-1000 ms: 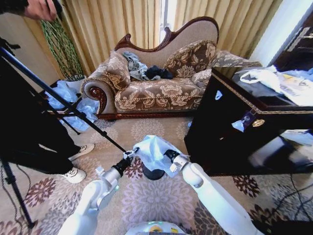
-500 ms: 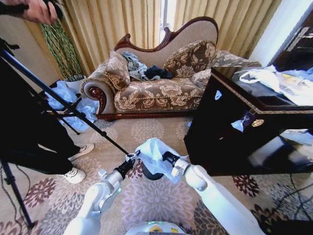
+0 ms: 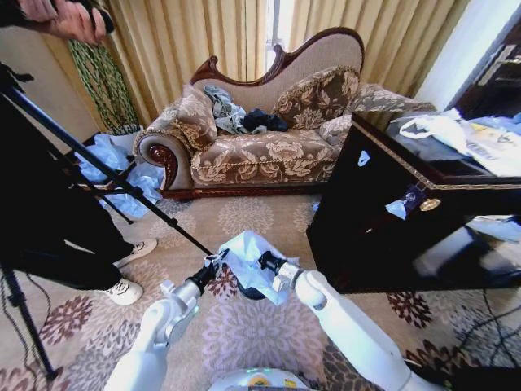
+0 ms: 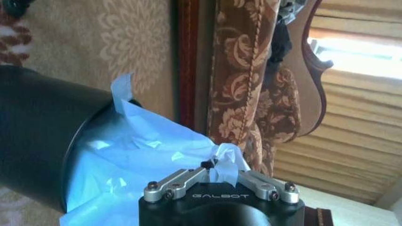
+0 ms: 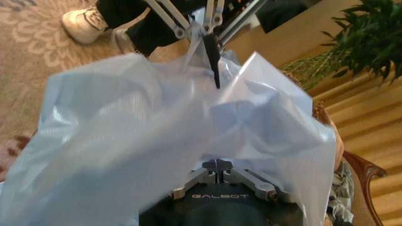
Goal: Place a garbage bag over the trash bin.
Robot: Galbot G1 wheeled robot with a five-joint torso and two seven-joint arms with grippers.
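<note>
The pale blue garbage bag (image 3: pixel 247 259) hangs bunched between my two grippers, over the carpet in front of me. My left gripper (image 3: pixel 218 262) is shut on one edge of it and my right gripper (image 3: pixel 263 261) on the other. In the left wrist view the garbage bag (image 4: pixel 135 165) drapes across the mouth of the black trash bin (image 4: pixel 37 155), with a pinch of plastic between my left gripper's (image 4: pixel 217 170) fingers. The right wrist view has the garbage bag (image 5: pixel 150 136) billowing over my right gripper (image 5: pixel 217 170). In the head view the bag hides most of the trash bin (image 3: pixel 249 294).
A glossy black cabinet (image 3: pixel 383 220) stands close on the right with a white printed bag (image 3: pixel 444 130) on top. The patterned sofa (image 3: pixel 260 147) lies ahead. A tripod leg (image 3: pixel 106 175) and a person's shoes (image 3: pixel 126 289) are at the left, near a heap of blue plastic (image 3: pixel 122 167).
My right gripper has moved left toward the left gripper, so the bag now hangs narrower and more bunched over the bin. The left gripper has barely shifted.
</note>
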